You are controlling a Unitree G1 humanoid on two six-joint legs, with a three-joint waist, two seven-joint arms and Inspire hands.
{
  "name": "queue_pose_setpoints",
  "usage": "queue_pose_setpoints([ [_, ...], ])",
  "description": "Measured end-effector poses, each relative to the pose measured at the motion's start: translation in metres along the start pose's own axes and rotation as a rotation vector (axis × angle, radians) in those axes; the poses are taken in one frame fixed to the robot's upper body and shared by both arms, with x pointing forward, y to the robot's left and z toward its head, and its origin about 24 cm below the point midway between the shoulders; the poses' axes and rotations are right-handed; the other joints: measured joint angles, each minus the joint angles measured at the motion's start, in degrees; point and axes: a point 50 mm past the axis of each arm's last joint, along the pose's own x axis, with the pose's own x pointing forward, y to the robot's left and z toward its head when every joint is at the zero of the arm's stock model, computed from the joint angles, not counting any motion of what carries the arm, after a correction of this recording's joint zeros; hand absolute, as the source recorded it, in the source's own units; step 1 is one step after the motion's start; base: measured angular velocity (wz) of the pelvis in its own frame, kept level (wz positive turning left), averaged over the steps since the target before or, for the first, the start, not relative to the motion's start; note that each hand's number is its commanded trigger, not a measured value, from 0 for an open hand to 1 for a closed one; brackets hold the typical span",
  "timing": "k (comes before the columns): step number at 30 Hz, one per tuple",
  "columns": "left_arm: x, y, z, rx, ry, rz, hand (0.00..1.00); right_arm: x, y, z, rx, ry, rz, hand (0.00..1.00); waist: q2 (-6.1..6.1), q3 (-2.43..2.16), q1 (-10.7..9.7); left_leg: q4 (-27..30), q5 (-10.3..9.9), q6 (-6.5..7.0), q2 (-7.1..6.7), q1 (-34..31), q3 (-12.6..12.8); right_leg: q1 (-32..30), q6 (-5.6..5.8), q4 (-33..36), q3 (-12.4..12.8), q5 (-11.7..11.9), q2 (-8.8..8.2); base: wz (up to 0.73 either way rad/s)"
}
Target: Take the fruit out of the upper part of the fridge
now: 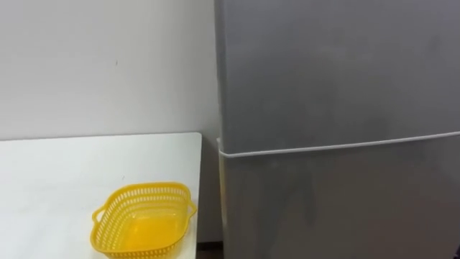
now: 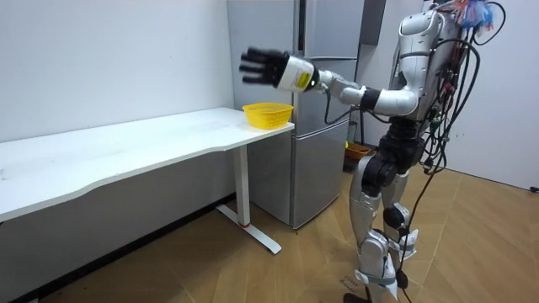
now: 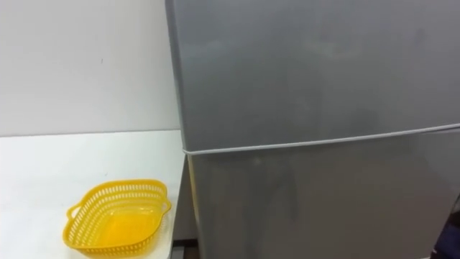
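Currently the robot stands facing the fridge (image 1: 338, 165), whose upper door (image 1: 338, 72) and lower door are both shut. Its left robot hand (image 2: 263, 66) is raised level with the upper door, fingers spread apart, holding nothing. A yellow basket (image 1: 142, 219) sits on the table (image 1: 57, 173) corner just beside the fridge.

We log: fridge (image 1: 338, 72), cropped by the top, right and bottom edges of both eye views, interior hidden behind two closed doors; table (image 1: 43, 165), cropped left and below there; left hand (image 2: 265, 67), blurred in the room view, fingers spread, it and its forearm masking part of the fridge's upper half
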Motion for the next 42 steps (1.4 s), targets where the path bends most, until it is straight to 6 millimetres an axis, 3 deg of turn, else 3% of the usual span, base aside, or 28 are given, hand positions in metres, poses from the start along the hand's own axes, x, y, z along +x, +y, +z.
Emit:
queue_pose_setpoints([
  [6,-0.001,-0.034,0.01,-0.061,-0.031,-0.26,0.0,0.0,0.001,0.0,0.003,0.004,0.031,0.0,-0.34,0.53,-1.38,-0.01,0.0,0.0,-0.02,-0.53,-0.04,0.12,0.01,-0.17,-0.05,0.0,0.02,0.0],
  [12,-0.01,-0.065,0.012,-0.117,0.005,-0.554,0.0,0.002,0.001,0.006,0.001,-0.009,0.058,0.0,-0.48,0.37,-2.44,0.02,0.0,0.0,-0.03,-0.9,-0.08,-0.56,0.0,-0.03,0.28,0.0,0.02,-0.03],
  [16,-0.013,-0.084,0.014,-0.187,0.046,-0.729,0.0,0.003,-0.003,0.008,-0.007,-0.001,0.076,0.0,0.08,0.13,-3.01,0.03,0.0,0.0,-0.01,-0.93,0.07,-1.15,-0.02,0.19,0.66,0.01,0.04,-0.06],
  [27,-0.02,-0.114,0.032,-0.26,0.012,-1.078,0.0,0.004,-0.008,0.011,-0.04,0.023,0.075,0.0,0.65,0.03,-3.74,0.02,0.0,0.0,0.0,-1.14,0.51,-1.39,-0.02,0.22,2.09,0.01,0.18,-0.03],
  [30,-0.023,-0.117,0.031,-0.271,0.034,-1.138,0.0,0.004,-0.01,0.012,-0.042,0.031,0.064,0.0,1.22,0.09,-4.09,0.04,0.0,0.0,-0.02,-1.15,0.72,-1.45,-0.02,0.21,2.96,0.01,0.2,-0.01],
  [34,-0.028,-0.119,0.028,-0.283,0.067,-1.216,0.0,0.004,-0.015,0.013,-0.029,0.034,0.047,0.0,1.91,-0.21,-5.08,0.05,0.0,0.0,-0.01,-1.13,0.83,-1.79,-0.02,0.33,3.22,0.01,0.2,0.0],
  [42,-0.042,-0.127,0.024,-0.288,0.12,-1.376,0.0,0.004,-0.018,0.009,-0.062,0.066,0.038,0.0,2.19,-0.24,-6.66,0.05,0.0,0.0,-0.02,-1.1,0.93,-2.28,-0.02,1.0,3.84,0.01,0.14,-0.02],
])
